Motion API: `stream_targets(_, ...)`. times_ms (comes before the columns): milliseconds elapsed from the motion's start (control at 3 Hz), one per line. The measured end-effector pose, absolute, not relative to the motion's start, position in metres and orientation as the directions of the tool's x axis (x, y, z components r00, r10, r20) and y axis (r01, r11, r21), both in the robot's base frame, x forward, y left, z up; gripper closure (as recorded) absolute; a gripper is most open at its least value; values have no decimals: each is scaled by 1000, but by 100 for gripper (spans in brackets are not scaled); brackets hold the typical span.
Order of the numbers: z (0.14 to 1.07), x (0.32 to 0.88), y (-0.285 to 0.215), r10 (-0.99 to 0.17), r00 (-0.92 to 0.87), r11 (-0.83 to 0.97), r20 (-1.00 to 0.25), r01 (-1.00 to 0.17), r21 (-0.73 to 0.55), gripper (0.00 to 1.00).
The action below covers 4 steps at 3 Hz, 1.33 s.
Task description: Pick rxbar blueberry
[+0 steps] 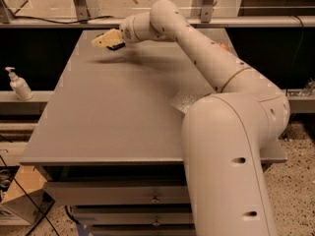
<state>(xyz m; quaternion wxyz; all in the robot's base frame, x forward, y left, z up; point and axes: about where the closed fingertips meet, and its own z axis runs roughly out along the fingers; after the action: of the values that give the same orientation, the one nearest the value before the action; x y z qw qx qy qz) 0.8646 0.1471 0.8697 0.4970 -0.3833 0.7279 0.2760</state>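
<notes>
Gripper (101,41) hangs above the table's (108,117) far left corner, clear of the surface, with its shadow on the table top just beneath it; whether it is released or clamped on something cannot be told. A small dark patch (116,46) sits tight against the gripper's underside and may be the rxbar blueberry in its navy wrapper, but that is not certain. No other dark bar shows anywhere on the table. By judgement such a bar is light and flat, fairly stiff along its length yet able to bend, and its film wrapper is slick. It is best pinched across the short width near the middle, firmly enough that it does not slide or swing. Counted: one arm (202,53) reaching over the table from its near right side, one gripper, and at most one candidate bar. One crinkled silver item (183,101) lies on the table's right part, half hidden by the arm. One small orange thing (224,46) peeks out near the table's far right edge. One pump bottle (18,85) stands on a ledge off the table's left edge.
</notes>
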Motion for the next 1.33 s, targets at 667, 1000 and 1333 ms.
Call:
stream_targets(667,851,867,155,-309,-245,548,-919,-835,39,0)
stream_targets(1000,844,866,159,-311,-262,542,-914,-839,56,18)
stream_targets(1333,842,867,158,-305,-276,545,-912,-835,70,42)
